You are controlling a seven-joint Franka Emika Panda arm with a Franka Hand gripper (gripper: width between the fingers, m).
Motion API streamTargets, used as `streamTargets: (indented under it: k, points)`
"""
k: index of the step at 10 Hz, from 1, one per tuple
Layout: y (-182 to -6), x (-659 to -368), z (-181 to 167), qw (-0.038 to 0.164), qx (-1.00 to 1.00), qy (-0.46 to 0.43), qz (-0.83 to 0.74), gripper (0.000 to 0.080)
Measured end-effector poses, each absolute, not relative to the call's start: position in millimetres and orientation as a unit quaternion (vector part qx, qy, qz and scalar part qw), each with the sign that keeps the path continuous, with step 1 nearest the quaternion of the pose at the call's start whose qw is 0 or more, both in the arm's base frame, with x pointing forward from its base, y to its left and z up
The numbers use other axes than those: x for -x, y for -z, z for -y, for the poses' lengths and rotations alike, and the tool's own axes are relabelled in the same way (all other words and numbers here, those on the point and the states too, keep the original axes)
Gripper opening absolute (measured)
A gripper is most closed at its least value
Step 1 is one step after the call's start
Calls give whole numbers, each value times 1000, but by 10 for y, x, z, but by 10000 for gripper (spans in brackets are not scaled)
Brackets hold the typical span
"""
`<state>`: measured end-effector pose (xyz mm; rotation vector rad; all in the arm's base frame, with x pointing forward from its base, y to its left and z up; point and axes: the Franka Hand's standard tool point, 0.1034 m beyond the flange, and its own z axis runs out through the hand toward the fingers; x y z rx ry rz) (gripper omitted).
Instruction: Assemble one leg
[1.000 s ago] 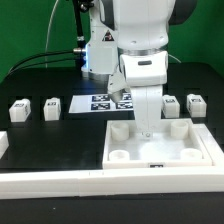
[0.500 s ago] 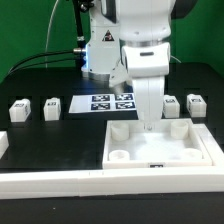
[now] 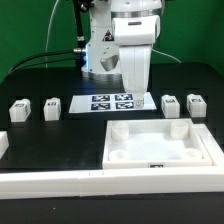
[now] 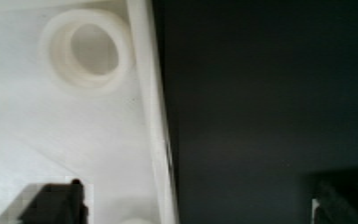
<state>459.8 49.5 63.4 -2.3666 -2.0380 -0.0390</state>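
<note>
**Bench** (image 3: 40,80): black surface, carrying all the items listed below.

**Gripper** (image 3: 134,100): hanging above the bench in the exterior view, in front of the marker board (image 3: 105,102) and covering part of it. It is lying between the two pairs of legs and is touching none of them. In the wrist view the gripper (image 4: 197,200) is showing two dark fingertips (image 4: 51,202) spread wide apart, with nothing between them, so it is holding nothing.

**First leg** (image 3: 18,110) and **second leg** (image 3: 51,108): small white posts standing on the bench toward the exterior view's left of the marker board, near each other but apart, each showing a black-and-white marker.

**Third leg** (image 3: 171,104) and **fourth leg** (image 3: 196,103): standing on the bench toward the exterior view's right of the marker board, just beside each other, markers showing. None of the four is sitting in a socket.

**Large white square piece** (image 3: 150,143): lying flat on the bench, nearer the camera than the legs. The wrist view is looking down on its edge (image 4: 25,130), with one round corner socket (image 4: 87,50) standing empty and the dark bench (image 4: 265,100) alongside.

**White rail** (image 3: 100,185): lying across the foreground of the exterior view.
</note>
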Motion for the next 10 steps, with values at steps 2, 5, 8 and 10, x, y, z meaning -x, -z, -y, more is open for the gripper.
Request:
streamTargets:
  k: [2,5,8,10]
  points:
    - [-631,-4597,-500,11,815,12,579,648]
    - [-606,-4573,-424,12,892,19,451,648]
    - [-566,-4409,-620,24,965,26,261,648]
    - [-548,-4330,-867,36,991,25,129,648]
